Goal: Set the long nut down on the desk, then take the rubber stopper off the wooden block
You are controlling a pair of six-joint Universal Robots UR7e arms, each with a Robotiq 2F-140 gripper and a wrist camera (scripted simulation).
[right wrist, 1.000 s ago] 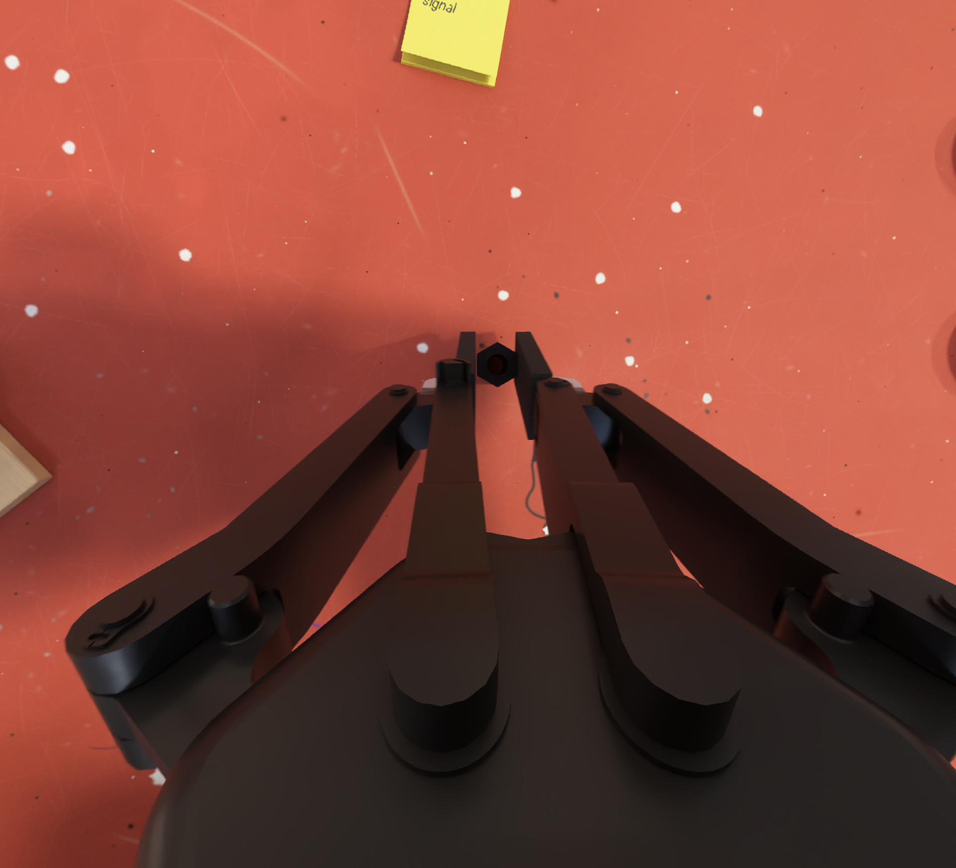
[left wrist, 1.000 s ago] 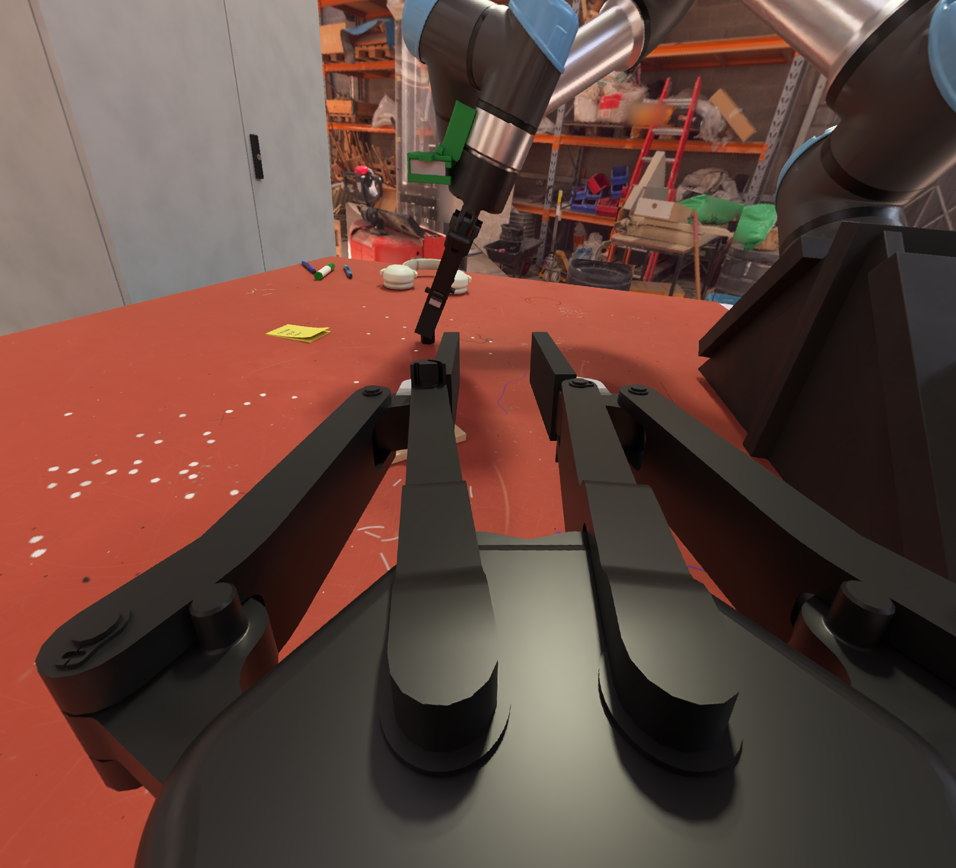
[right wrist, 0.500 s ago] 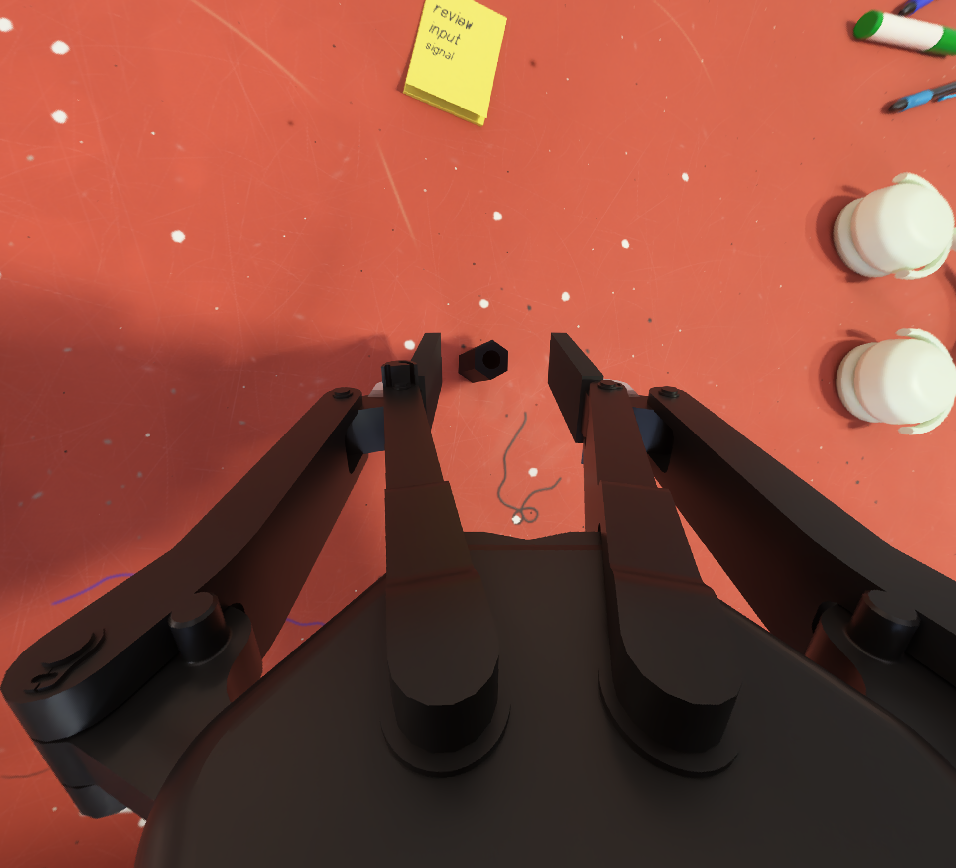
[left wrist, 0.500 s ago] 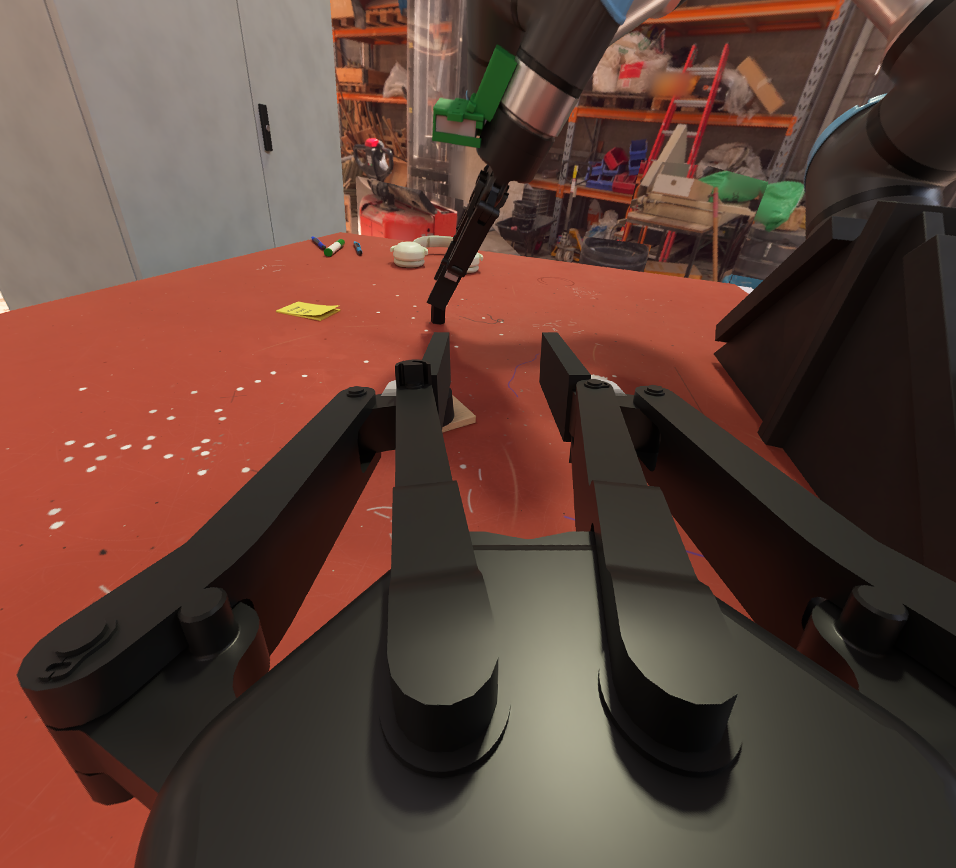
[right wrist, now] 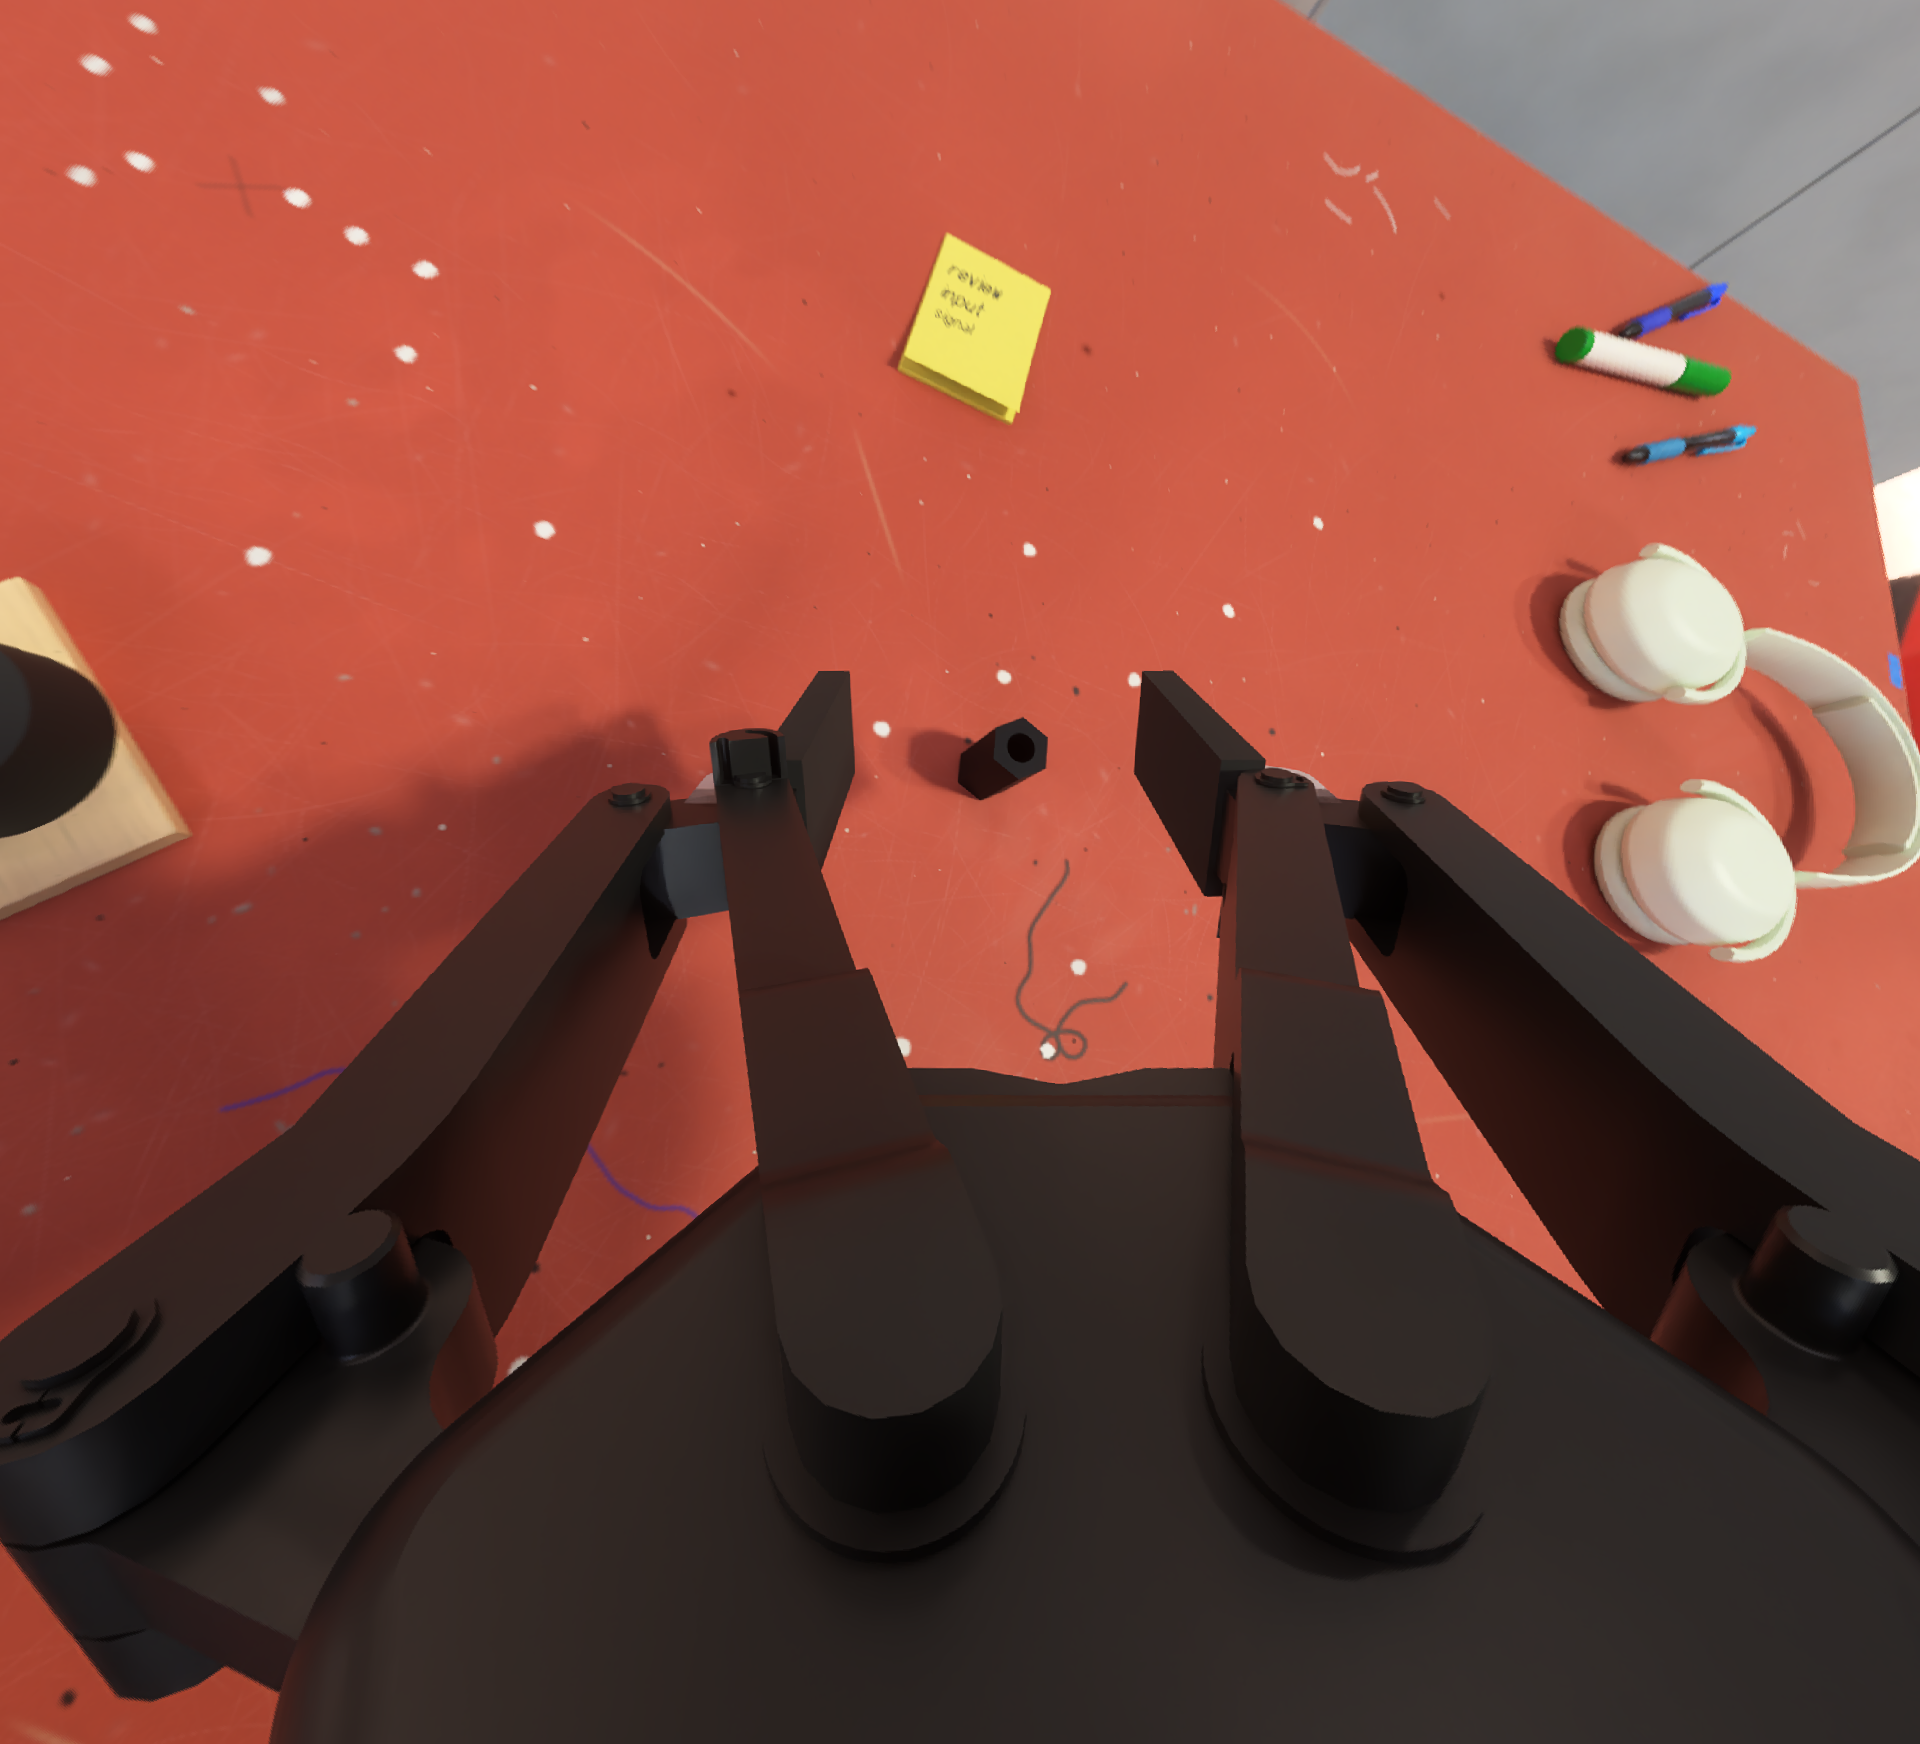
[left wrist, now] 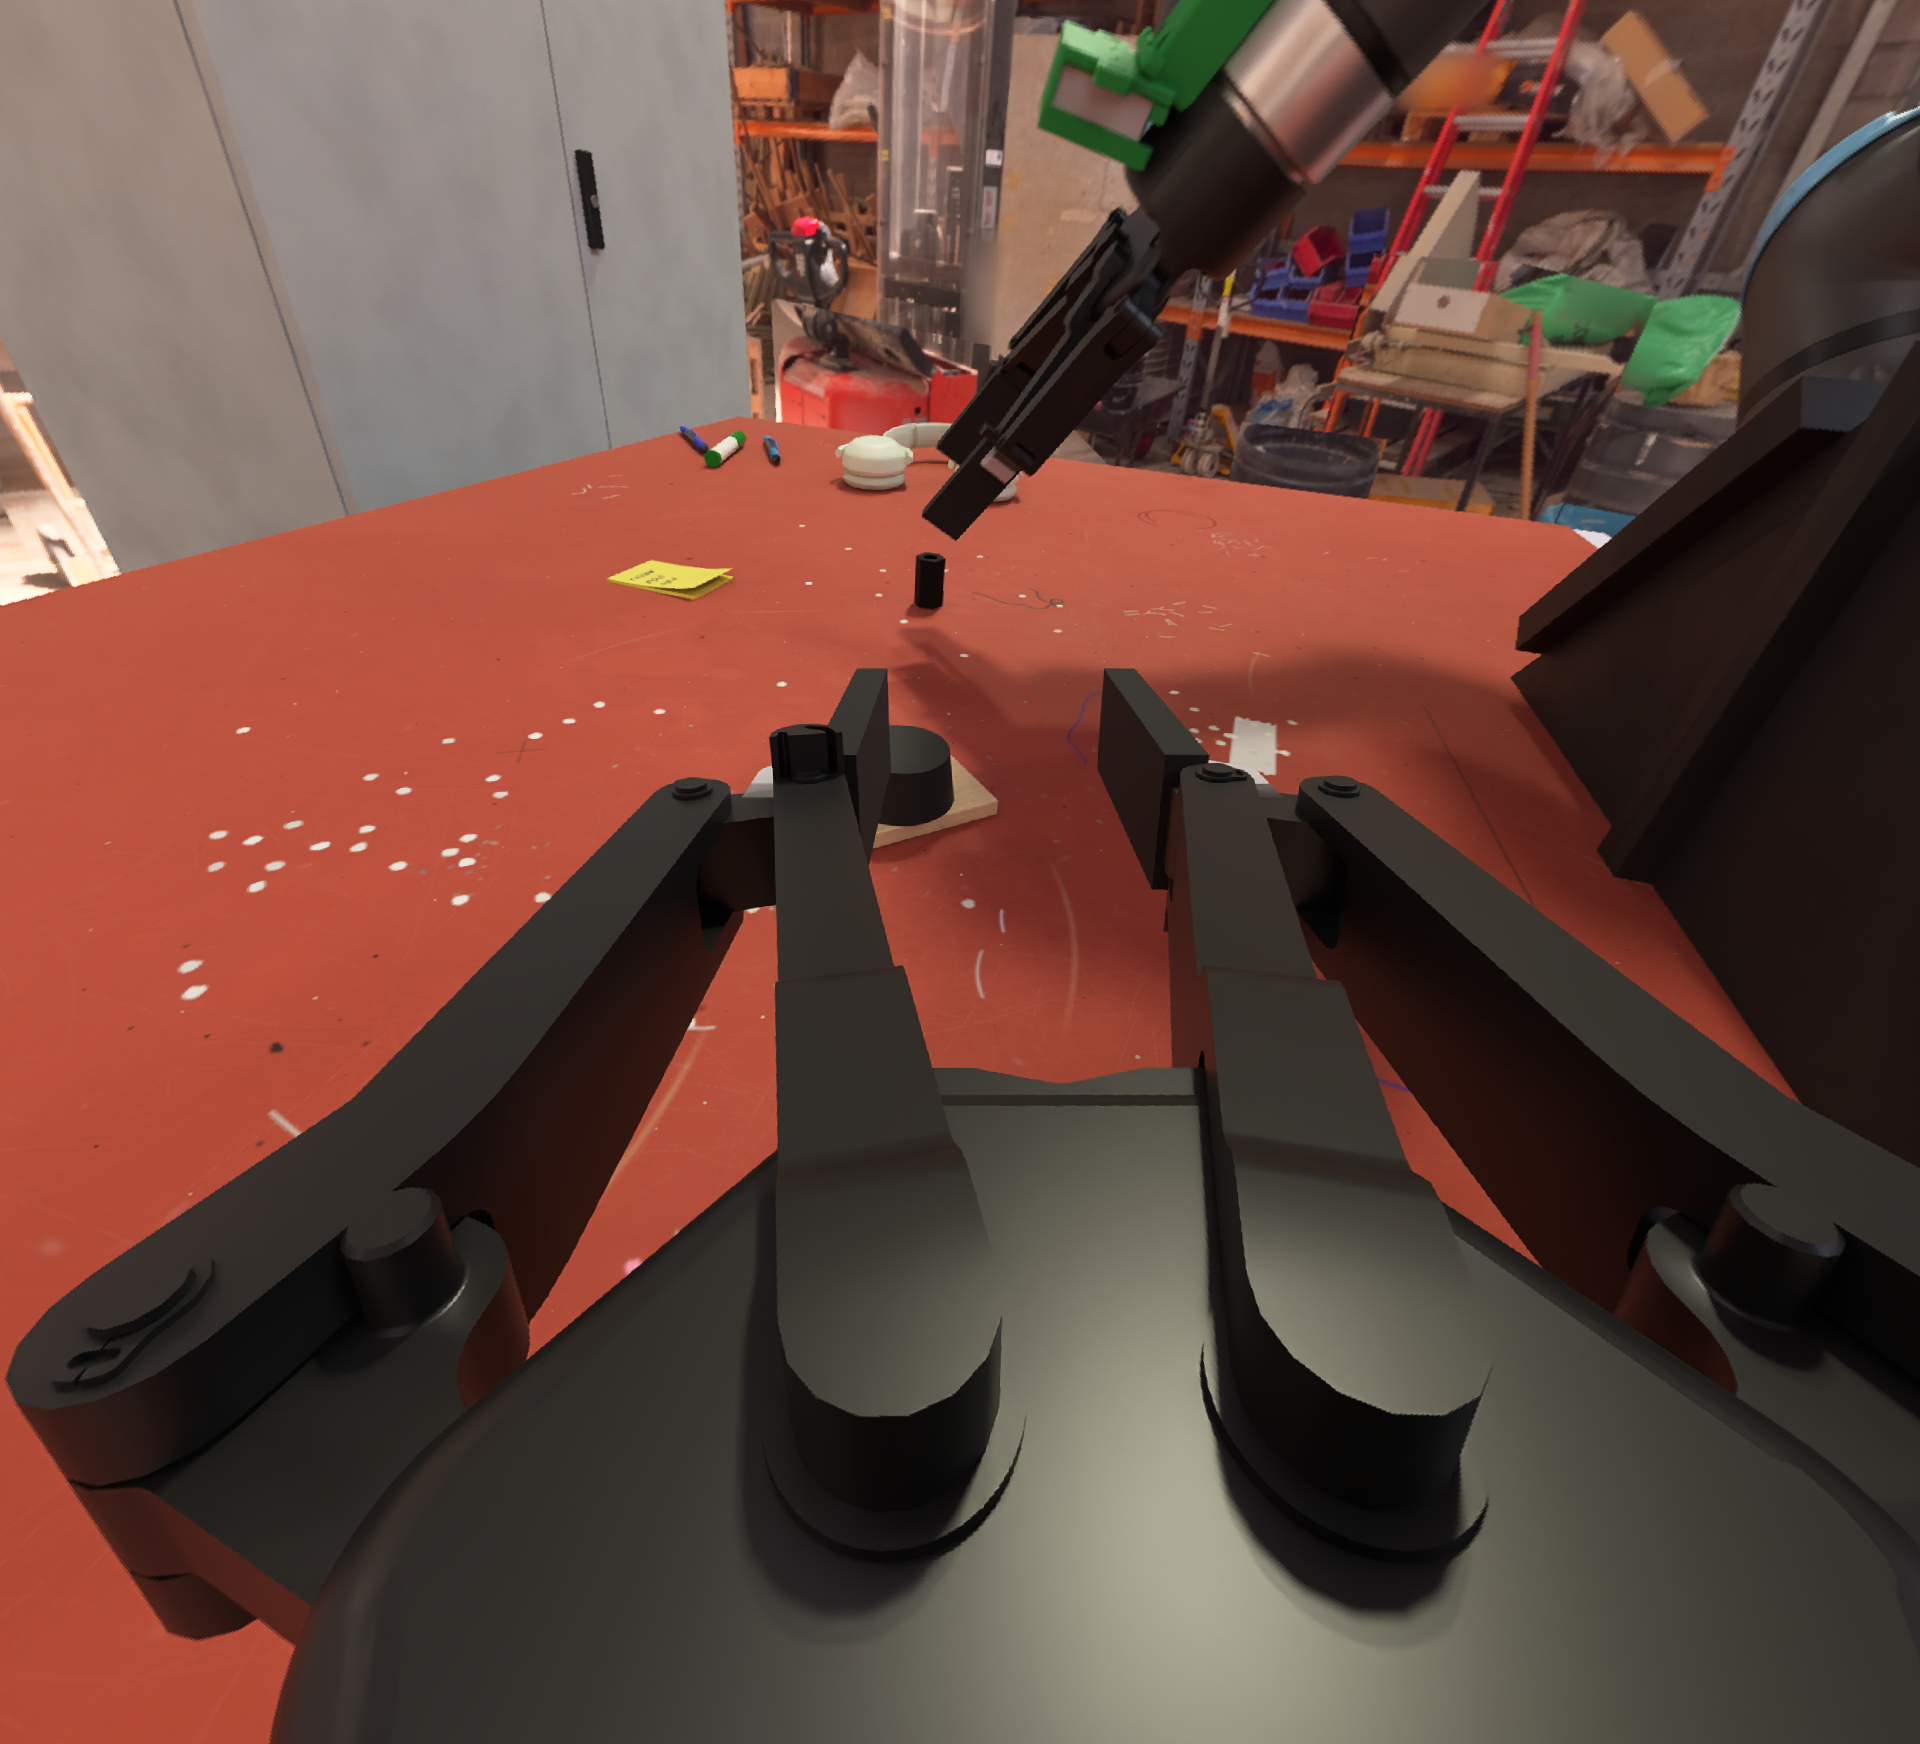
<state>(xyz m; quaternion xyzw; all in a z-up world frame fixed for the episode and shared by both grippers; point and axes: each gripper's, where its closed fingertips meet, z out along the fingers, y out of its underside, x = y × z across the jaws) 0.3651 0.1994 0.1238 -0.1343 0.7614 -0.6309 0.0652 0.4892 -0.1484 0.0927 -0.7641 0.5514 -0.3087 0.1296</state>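
The long nut (right wrist: 1002, 757) stands upright on the red desk (right wrist: 623, 447), free of any grip. The right claw (right wrist: 992, 738) hangs above it with its fingers spread wide and nothing held; in the left wrist view the nut (left wrist: 929, 579) sits just below and apart from that claw's tips (left wrist: 966, 499). The left claw (left wrist: 992, 738) is also wide open and empty, low over the desk. The black rubber stopper (left wrist: 916, 775) rests on the wooden block (left wrist: 940, 816), just past the left claw's left finger (left wrist: 862, 728), which partly hides it. A yellow notepad (right wrist: 975, 328) lies beyond the nut, white headphones (right wrist: 1704, 749) off to one side.
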